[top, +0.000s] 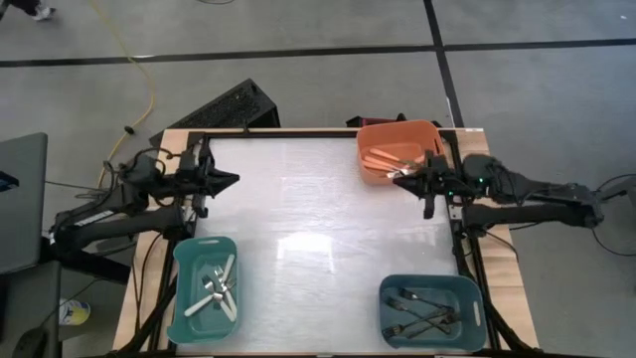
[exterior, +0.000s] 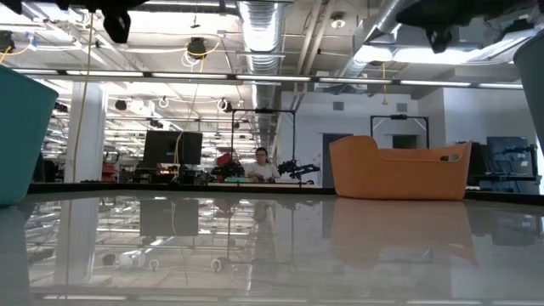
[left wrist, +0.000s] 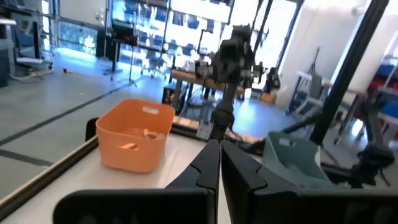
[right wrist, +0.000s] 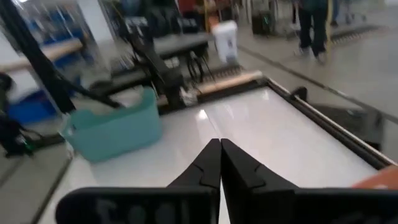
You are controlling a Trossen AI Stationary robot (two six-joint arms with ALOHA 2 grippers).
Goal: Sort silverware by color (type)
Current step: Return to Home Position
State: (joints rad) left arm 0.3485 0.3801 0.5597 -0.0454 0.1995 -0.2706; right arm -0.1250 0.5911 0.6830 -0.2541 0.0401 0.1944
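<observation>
Three bins hold the silverware. Orange-handled pieces (top: 386,159) lie in the orange bin (top: 429,129) at the far right. White-handled pieces (top: 219,288) lie in the teal bin (top: 184,261) at the near left. Black-handled pieces (top: 422,313) lie in the blue-grey bin (top: 472,298) at the near right. My left gripper (top: 231,180) hovers shut above the table's far left part, pointing right; its fingers (left wrist: 205,167) meet with nothing between them. My right gripper (top: 401,177) hovers shut at the orange bin's near edge, pointing left, its fingers (right wrist: 208,163) bare.
The white table top (top: 308,239) lies between the bins. A dark frame rail (top: 298,132) runs along the far edge. In the low view the orange bin (exterior: 398,170) stands on the far side. A person sits in the room beyond.
</observation>
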